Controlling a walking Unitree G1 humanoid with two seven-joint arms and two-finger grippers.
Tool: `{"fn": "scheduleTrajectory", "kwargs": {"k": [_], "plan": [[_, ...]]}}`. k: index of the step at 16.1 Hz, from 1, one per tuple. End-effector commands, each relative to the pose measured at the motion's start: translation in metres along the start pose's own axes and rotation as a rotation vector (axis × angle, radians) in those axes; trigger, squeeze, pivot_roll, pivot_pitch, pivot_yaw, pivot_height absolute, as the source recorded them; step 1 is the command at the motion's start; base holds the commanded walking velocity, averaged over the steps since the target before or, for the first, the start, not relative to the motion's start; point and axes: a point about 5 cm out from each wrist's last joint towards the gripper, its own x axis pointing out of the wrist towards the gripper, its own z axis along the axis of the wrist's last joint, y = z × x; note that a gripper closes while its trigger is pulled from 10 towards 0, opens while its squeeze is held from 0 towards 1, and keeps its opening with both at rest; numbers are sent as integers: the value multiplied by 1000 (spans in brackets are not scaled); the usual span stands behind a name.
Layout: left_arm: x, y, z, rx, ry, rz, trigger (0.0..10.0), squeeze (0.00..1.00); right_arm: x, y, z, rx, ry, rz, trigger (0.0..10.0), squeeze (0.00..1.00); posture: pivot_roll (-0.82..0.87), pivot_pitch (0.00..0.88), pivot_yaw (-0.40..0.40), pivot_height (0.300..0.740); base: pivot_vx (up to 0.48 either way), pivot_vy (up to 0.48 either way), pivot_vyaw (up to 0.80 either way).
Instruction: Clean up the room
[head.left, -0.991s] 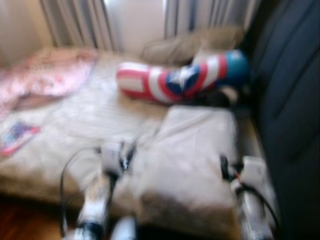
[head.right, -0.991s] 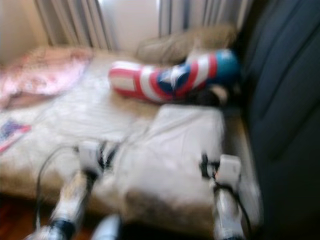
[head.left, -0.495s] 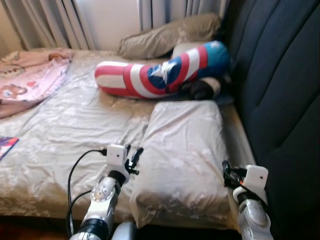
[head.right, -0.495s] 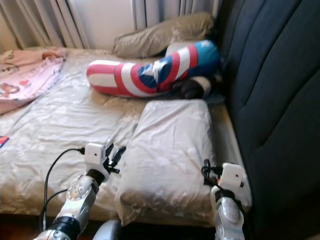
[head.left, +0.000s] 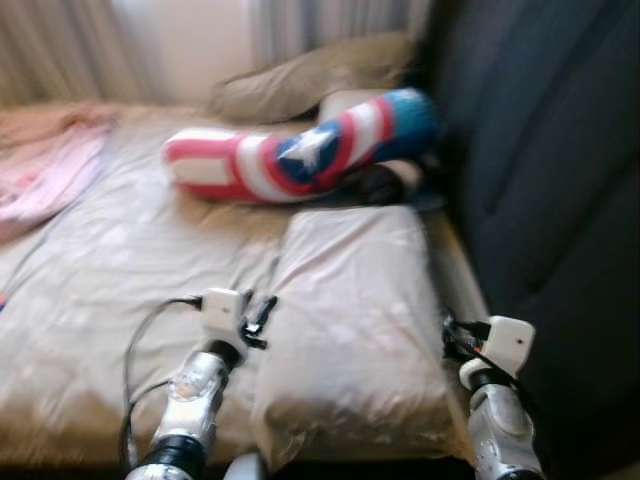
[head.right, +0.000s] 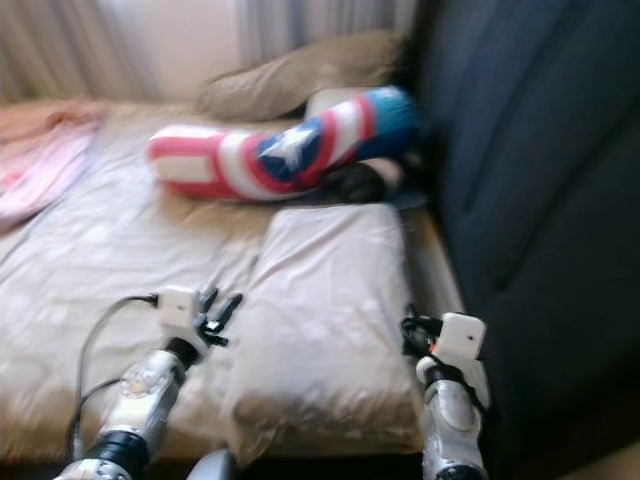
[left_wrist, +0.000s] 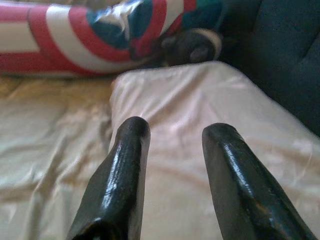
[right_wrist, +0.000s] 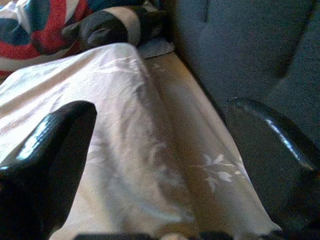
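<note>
On the bed (head.left: 120, 260), against a dark padded headboard (head.left: 540, 150), a beige pillow (head.left: 350, 310) lies flat near the front edge. Behind it a long red, white and blue star-patterned bolster (head.left: 300, 155) stretches across the sheet, with a tan pillow (head.left: 300, 80) beyond and a pink blanket (head.left: 40, 170) far to the left. The left gripper (head.left: 262, 318) hovers at the beige pillow's left edge, fingers apart and empty; the right gripper (right_wrist: 160, 150) sits between pillow and headboard, its fingers spread wide, holding nothing.
</note>
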Motion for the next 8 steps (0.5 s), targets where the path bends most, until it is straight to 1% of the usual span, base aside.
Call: {"fn": "scheduleTrajectory", "kwargs": {"k": [1,3,6,7,8], "plan": [[3,-8,1,-11,-3,-29,10000,0,-1,-6,0,-13,-1,-13,10000,0,-15,13,-37,656,349,0,0],[4,-8,1,-3,0,-26,10000,0,0,-4,0,-20,-1,-3,10000,0,-14,13,-36,656,349,0,0],[4,-8,2,-9,-4,-26,10000,0,-1,3,-4,-38,26,52,10000,0,-14,12,-35,656,347,0,0],[4,-8,2,-9,-5,-24,10000,0,-1,8,-2,-46,8,100,10000,0,-14,13,-35,656,349,0,712],[4,-8,2,-8,-5,-24,10000,0,-2,10,-2,-49,5,113,10000,0,-14,13,-35,656,349,0,719]]}}
